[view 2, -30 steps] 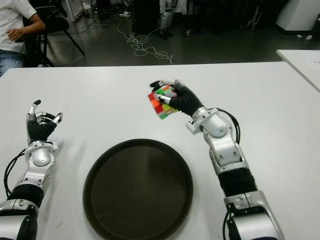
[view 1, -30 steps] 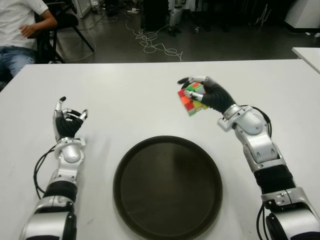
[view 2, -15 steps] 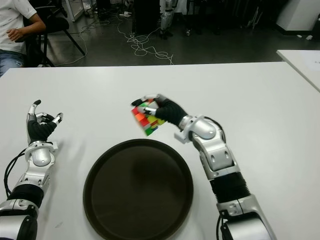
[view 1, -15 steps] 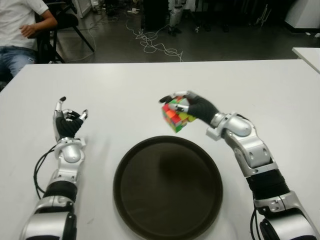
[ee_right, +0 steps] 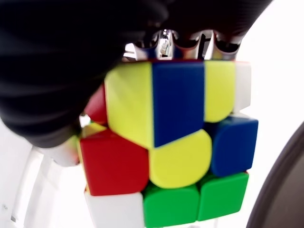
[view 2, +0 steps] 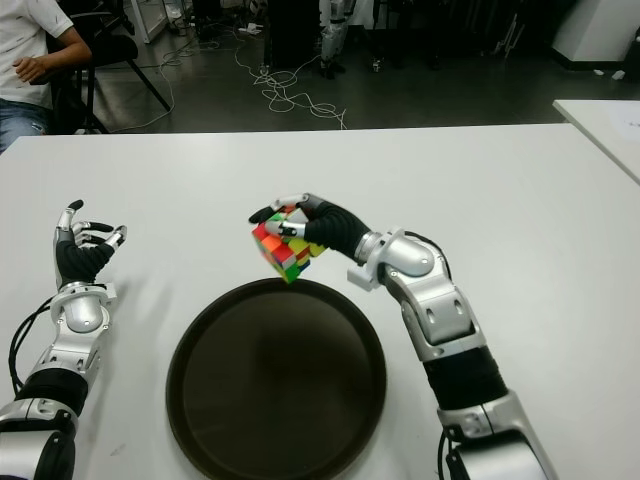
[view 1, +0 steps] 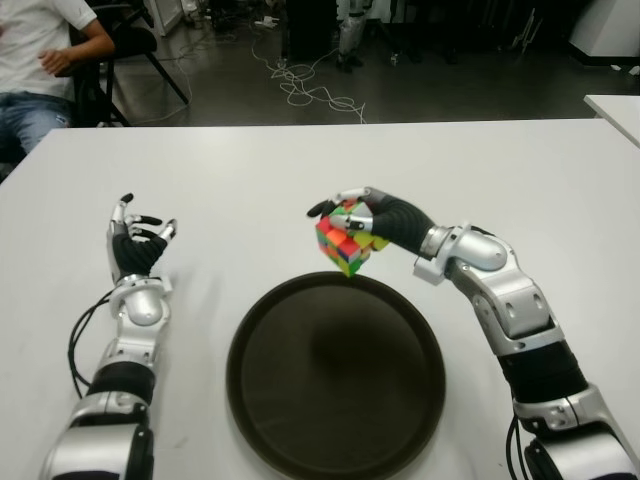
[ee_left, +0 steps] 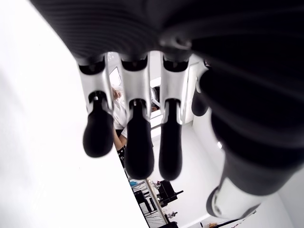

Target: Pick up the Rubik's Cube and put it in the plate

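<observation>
My right hand (view 1: 352, 216) is shut on the multicoloured Rubik's Cube (view 1: 341, 237), holding it in the air just above the far rim of the round dark plate (view 1: 335, 375). The cube fills the right wrist view, its yellow, blue, red and green tiles (ee_right: 175, 142) pressed against the black palm. The plate lies on the white table (view 1: 250, 180) at the front centre, with nothing in it. My left hand (view 1: 135, 240) shows at the left, upright and far from the plate, fingers relaxed with nothing between them.
A person in a white shirt (view 1: 40, 45) sits on a chair beyond the table's far left corner. Cables (view 1: 310, 90) lie on the dark floor behind the table. A second white table edge (view 1: 615, 105) shows at the far right.
My right hand has carried the cube leftward and toward me, from the far middle of the table to the plate's far rim. The left hand has stayed put.
</observation>
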Controlling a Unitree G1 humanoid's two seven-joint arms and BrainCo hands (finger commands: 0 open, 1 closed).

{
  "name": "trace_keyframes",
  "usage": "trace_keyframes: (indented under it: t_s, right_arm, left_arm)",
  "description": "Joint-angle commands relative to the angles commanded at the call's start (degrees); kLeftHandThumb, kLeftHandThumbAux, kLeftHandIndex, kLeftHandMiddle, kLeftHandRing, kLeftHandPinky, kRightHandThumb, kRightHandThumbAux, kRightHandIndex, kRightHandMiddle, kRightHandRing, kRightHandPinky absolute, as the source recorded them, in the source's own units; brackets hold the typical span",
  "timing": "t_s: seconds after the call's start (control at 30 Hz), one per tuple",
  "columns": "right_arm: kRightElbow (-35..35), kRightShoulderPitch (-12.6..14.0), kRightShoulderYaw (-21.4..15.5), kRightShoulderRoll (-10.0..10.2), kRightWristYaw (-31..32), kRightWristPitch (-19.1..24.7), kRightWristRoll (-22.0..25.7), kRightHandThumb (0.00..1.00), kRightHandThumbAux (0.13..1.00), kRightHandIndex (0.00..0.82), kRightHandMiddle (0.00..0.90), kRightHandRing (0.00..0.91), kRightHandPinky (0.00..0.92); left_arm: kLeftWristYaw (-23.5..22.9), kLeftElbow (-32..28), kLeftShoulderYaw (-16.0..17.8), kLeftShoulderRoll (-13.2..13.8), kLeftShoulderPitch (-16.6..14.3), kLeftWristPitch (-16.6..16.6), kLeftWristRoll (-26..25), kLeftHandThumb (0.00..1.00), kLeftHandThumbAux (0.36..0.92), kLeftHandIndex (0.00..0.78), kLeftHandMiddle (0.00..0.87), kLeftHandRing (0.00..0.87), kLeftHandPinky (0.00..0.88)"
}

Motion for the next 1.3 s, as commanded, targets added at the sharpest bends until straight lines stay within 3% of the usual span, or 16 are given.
trace_keyframes:
  t_s: [0.43,0.47,0.53,0.7,0.87,0.93,1.2,1.27,1.3]
  right_arm:
    - [-4.64,1.13,0.40,-1.19,2.45,9.56,4.51,0.705,0.719,0.440,0.798,0.802,0.791]
    - [-4.85,1.23,0.43,-1.25,2.43,9.87,4.62,0.705,0.719,0.440,0.799,0.803,0.791]
    - [-5.13,1.40,0.53,-1.37,2.43,10.30,4.81,0.705,0.719,0.440,0.800,0.802,0.789]
    - [-5.51,1.49,0.76,-1.79,3.00,10.88,5.40,0.704,0.720,0.439,0.804,0.805,0.788]
    - [-5.88,1.47,0.97,-2.25,3.74,11.44,5.78,0.703,0.720,0.440,0.809,0.808,0.790]
    - [-6.22,1.54,1.12,-2.46,3.95,11.68,5.86,0.703,0.720,0.440,0.810,0.810,0.793]
    - [-7.09,1.66,1.56,-3.23,4.34,11.72,5.81,0.703,0.719,0.440,0.802,0.808,0.799]
    - [-7.26,1.76,1.72,-3.40,4.46,11.46,5.77,0.704,0.719,0.440,0.801,0.808,0.801]
    - [-7.35,1.81,1.79,-3.46,4.51,11.31,5.75,0.704,0.718,0.440,0.798,0.807,0.801]
  left_arm:
    - [0.10,0.07,-0.16,0.12,0.00,0.55,0.00,0.304,0.794,0.130,0.668,0.743,0.759]
    - [0.20,0.09,-0.17,0.12,-0.02,0.63,0.03,0.305,0.794,0.130,0.661,0.736,0.753]
    - [0.35,0.14,-0.20,0.14,-0.05,0.74,0.13,0.304,0.792,0.127,0.562,0.639,0.650]
    - [0.44,0.02,-0.27,0.19,-0.01,0.99,0.28,0.295,0.795,0.126,0.572,0.666,0.699]
    - [0.42,-0.11,-0.14,0.06,0.04,1.02,0.10,0.285,0.802,0.123,0.553,0.658,0.676]
    - [0.42,-0.09,-0.08,0.02,0.06,0.84,0.02,0.294,0.799,0.128,0.504,0.604,0.630]
    - [0.38,0.02,0.03,-0.01,0.06,0.43,-0.13,0.338,0.808,0.133,0.600,0.683,0.707]
    - [0.36,-0.01,0.02,-0.02,0.05,0.53,-0.13,0.324,0.809,0.132,0.610,0.691,0.708]
    - [0.38,-0.02,0.01,-0.02,0.05,0.59,-0.11,0.311,0.808,0.130,0.576,0.659,0.666]
